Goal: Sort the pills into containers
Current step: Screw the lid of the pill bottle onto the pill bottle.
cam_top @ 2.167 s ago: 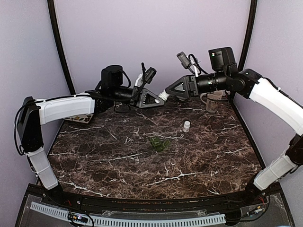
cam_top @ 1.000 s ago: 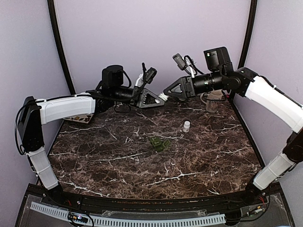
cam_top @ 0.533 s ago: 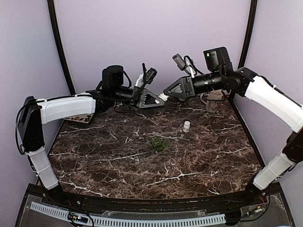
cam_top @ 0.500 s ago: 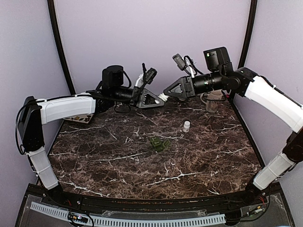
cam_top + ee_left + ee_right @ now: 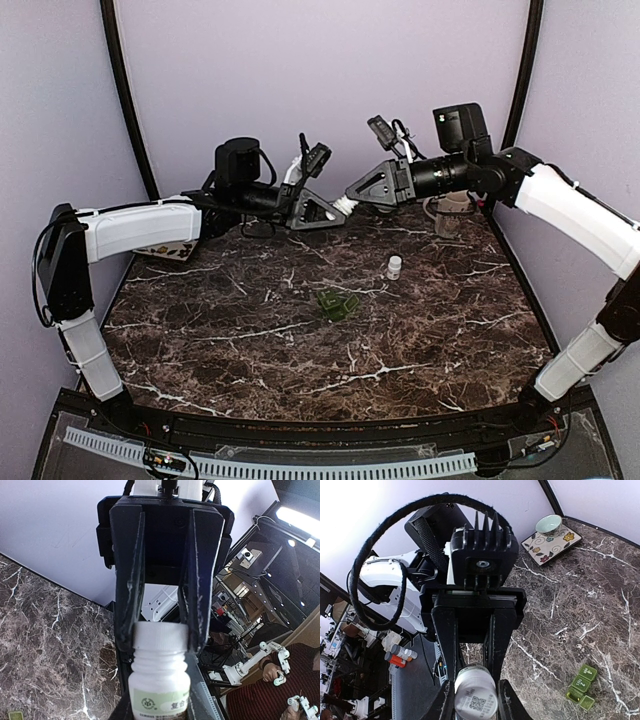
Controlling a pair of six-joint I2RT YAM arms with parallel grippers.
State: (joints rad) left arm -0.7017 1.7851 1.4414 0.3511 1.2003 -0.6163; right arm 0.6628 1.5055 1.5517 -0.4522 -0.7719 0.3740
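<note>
A white pill bottle [image 5: 343, 205] hangs in the air at the back of the table, between the two grippers. My left gripper [image 5: 160, 712] is shut on its labelled body [image 5: 160, 680]. My right gripper [image 5: 472, 702] faces it, and its fingers [image 5: 131, 605] press on both sides of the white cap [image 5: 160, 636]. From the right wrist, the bottle end with a QR code [image 5: 475, 697] fills the gap between the jaws. A green pill organiser [image 5: 337, 303] lies mid-table. No loose pills show.
A small white bottle [image 5: 394, 266] stands right of the organiser. A glass cup [image 5: 447, 212] is at the back right. A flowered tray [image 5: 555, 545] with a pale bowl [image 5: 549, 524] sits at the back left. Curved black frame bars flank the table.
My right arm has moved only slightly at the bottle held by the left gripper, and its jaws have closed in on the cap. The left arm has stayed still.
</note>
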